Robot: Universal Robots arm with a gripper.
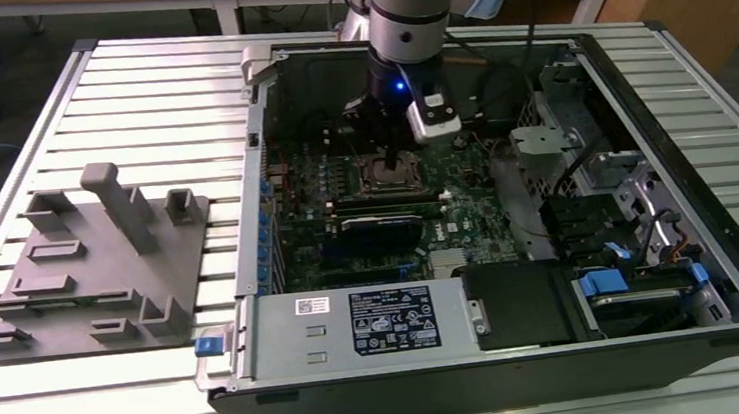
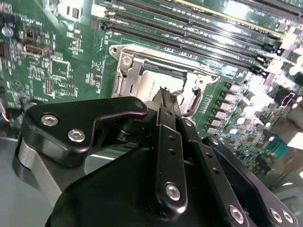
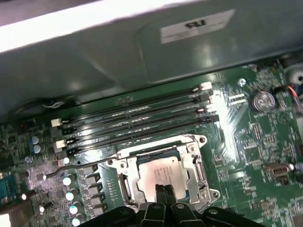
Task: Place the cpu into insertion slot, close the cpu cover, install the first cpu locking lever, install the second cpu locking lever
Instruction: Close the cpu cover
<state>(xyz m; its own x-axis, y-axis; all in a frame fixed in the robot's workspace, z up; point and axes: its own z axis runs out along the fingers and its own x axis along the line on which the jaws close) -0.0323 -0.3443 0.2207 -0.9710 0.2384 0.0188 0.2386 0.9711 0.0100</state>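
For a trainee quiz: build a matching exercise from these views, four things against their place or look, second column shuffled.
1 cpu
2 cpu cover
3 locking lever
4 grey fixture plate

A on the slatted table outside the case
B pale metal square in the insertion slot
C thin rod reaching out from the insertion slot
D silver frame around the cpu

Pairs: 1-B, 2-D, 3-C, 4-A.

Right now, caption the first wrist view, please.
Shut black gripper over pale silver-grey square cpu framed by its metal cover.
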